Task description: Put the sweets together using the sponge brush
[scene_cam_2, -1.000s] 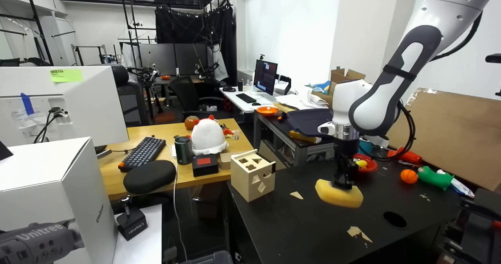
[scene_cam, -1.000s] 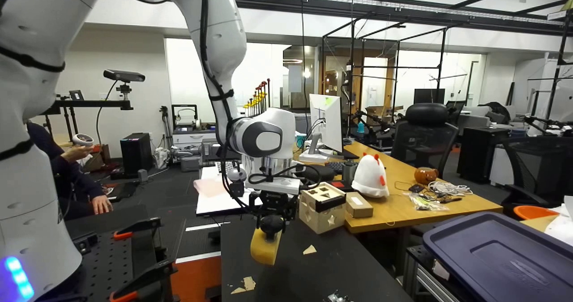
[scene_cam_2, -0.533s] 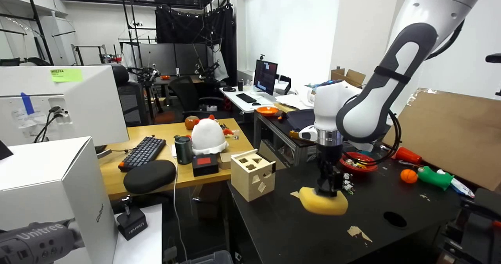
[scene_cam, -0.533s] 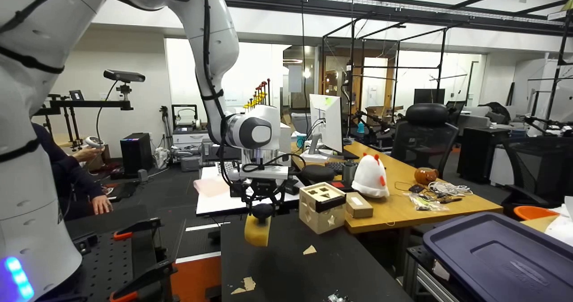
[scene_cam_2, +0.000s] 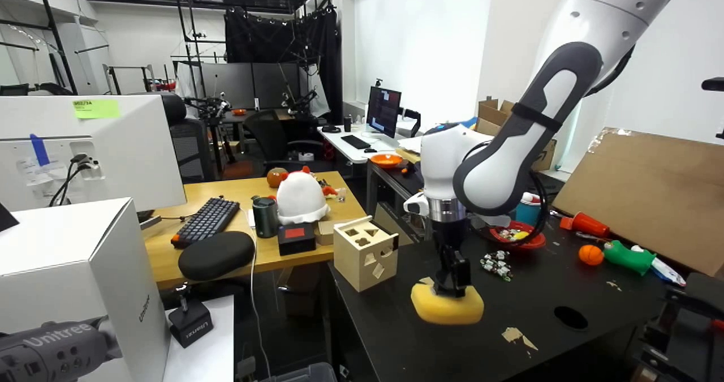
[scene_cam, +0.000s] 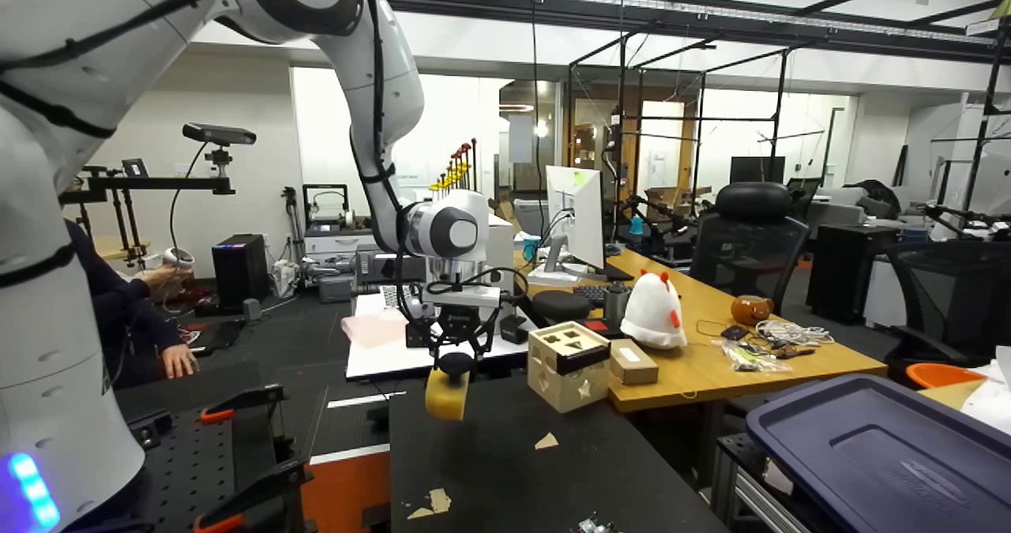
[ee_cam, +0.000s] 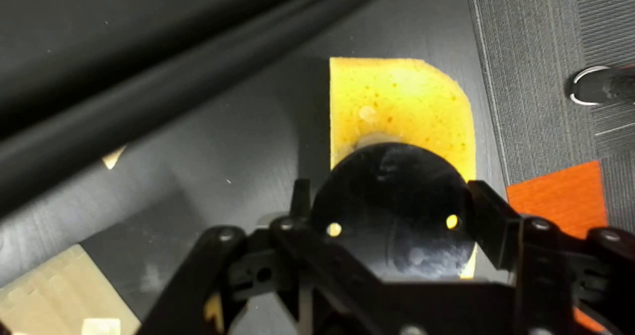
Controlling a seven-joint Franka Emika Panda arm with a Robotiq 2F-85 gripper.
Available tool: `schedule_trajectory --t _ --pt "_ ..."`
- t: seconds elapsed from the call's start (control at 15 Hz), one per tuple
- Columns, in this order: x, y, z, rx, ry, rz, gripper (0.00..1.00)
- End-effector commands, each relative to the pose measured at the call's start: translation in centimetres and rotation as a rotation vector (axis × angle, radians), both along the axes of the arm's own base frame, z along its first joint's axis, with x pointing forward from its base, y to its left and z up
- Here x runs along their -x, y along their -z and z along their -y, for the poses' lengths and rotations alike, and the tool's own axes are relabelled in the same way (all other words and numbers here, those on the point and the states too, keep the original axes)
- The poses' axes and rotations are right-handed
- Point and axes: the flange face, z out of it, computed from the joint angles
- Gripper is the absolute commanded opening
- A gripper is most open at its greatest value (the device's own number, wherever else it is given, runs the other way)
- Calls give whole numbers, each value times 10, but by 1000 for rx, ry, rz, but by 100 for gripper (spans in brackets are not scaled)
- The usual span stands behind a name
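- While the gripper (ee_cam: 389, 201) clasps the sponge brush (scene_cam_2: 447, 311) by its dark knob (ee_cam: 392, 176), fingers (ee_cam: 300, 198) pressing either side, a centred hold should stop it twisting.
- The brush seems to hang just above the table (scene_cam_2: 430, 356), though contact is hard to tell; a sweep wants it lowered until it grazes the surface, then pushed slowly, straight side leading.
- The brush's long axis runs roughly along the nearby table edge in the wrist view: straight side facing inward, rounded side toward the carpet (ee_cam: 533, 77).
- Farther out, in an exterior view, the sweets (scene_cam_2: 496, 266), as I judge them, lie bunched near the red bowl (scene_cam_2: 526, 246), apart from the brush; a turn may help it face them.
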Motion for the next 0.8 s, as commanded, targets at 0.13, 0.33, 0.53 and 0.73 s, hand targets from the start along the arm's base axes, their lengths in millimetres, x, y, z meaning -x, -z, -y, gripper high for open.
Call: schedule_trajectory --t 0.13,0.33,0.53,0.73 --pt "-21 24 -34 33 62 -57 52" --pt "-32 40 -44 55 142 -100 52" --pt "-41 56 -54 88 186 -114 52" --pt "-49 65 -62 97 213 -114 52"
